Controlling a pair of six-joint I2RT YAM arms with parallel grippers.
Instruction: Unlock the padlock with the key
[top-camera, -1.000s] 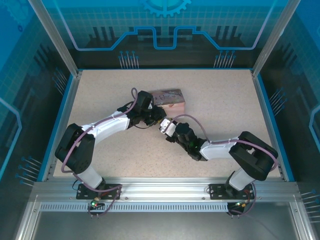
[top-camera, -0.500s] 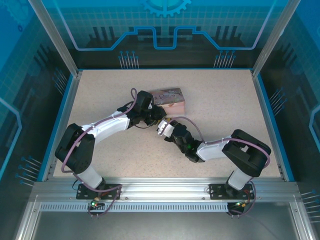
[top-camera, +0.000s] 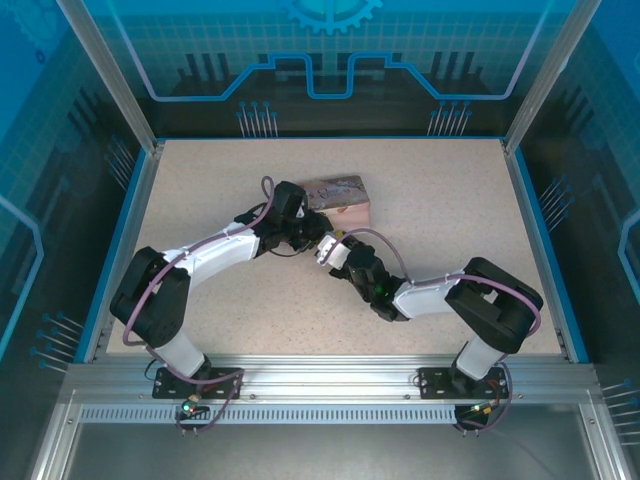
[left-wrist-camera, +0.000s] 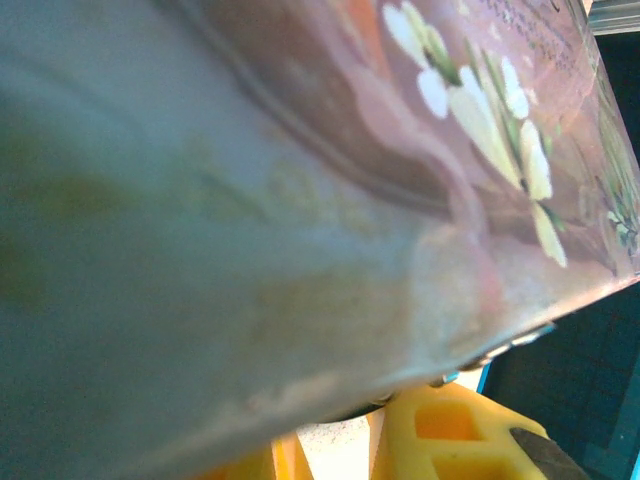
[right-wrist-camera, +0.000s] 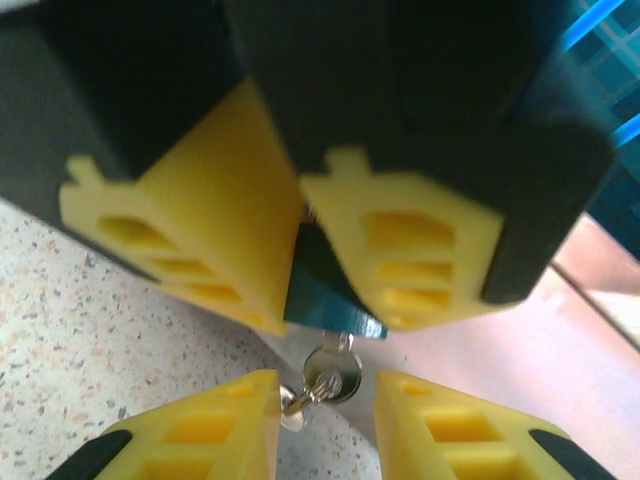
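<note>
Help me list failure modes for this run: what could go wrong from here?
1. The left gripper pinches the tiny padlock by its blue body; twisting the key may turn it in the grip or pull it loose.
2. The key sits between the right gripper's parted fingers, its ring off to one side; closing might catch the ring instead.
3. The pink tin lies close behind the grippers and could be bumped.

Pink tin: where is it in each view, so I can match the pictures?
Top external: pink tin at centre, just beyond the left gripper.
Left wrist: close up, across the upper picture.
Right wrist: smooth pink surface at lower right, likely the tin.
Shared landmark: the left gripper's yellow fingers, at the bottom of left wrist and the top of right wrist.
</note>
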